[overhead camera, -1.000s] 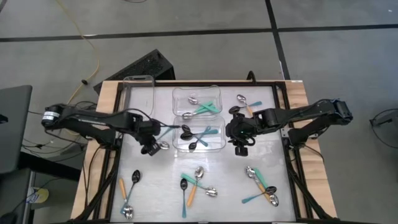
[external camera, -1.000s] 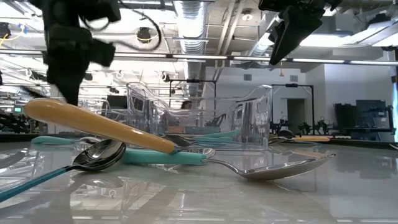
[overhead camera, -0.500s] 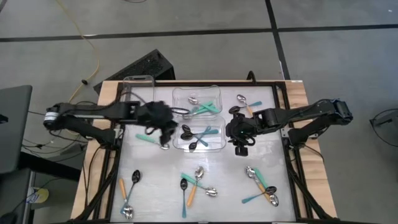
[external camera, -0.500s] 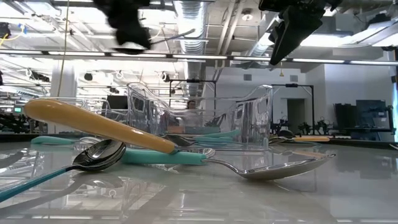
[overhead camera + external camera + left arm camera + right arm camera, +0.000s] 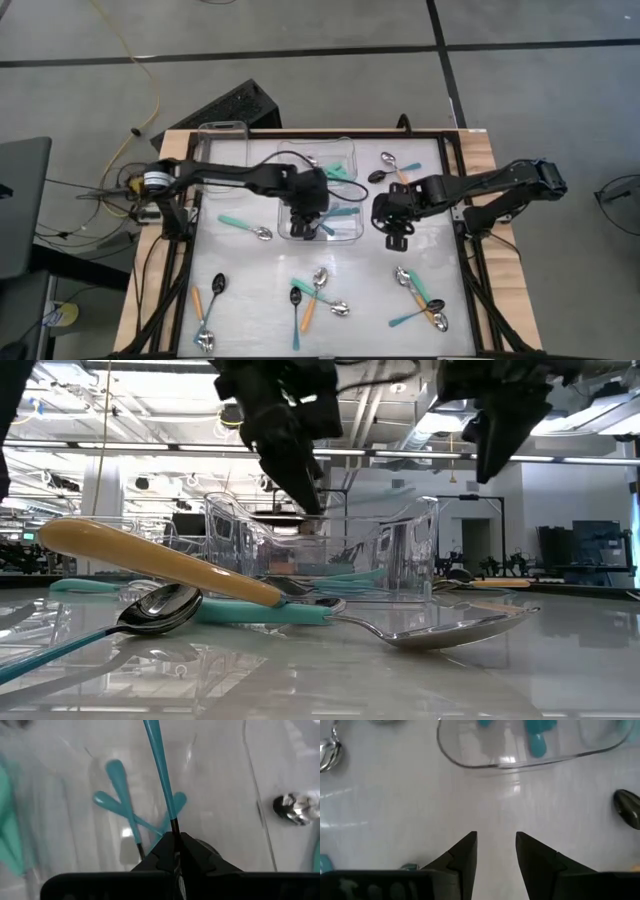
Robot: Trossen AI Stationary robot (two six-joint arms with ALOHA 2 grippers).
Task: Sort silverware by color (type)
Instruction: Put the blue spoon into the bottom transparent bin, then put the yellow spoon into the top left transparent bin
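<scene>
My left gripper [image 5: 309,205] hangs over the nearer clear tub [image 5: 350,228] and is shut on a teal-handled spoon [image 5: 161,765] with a black neck. That tub holds teal-handled spoons [image 5: 122,802]. The farther tub [image 5: 345,150] holds teal spoons with silver bowls. My right gripper [image 5: 394,220] is open and empty over bare table to the right of the tubs [image 5: 496,837]. Loose spoons lie on the table: one teal with a silver bowl [image 5: 245,225], and others near the front [image 5: 315,295] and front right [image 5: 420,300]. My left gripper pinches the spoon between its two shut fingers at the black neck [image 5: 174,826], just below the teal handle. The fingers come from above, slanting down. The handle sticks out past the fingertips over the tub, lifted clear. The fingers hide the bowl.
A third clear tub [image 5: 222,150] stands empty at the far left. Two spoons [image 5: 390,165] lie at the far right, and more [image 5: 208,310] at the front left. In the low view an orange-handled spoon [image 5: 150,560] lies across others close to the camera.
My left gripper has travelled from the table's left part toward the right, and now hangs over the nearer tub with the spoon. A teal spoon with a silver bowl shows where the gripper was. My right gripper has shifted slightly toward the right edge.
</scene>
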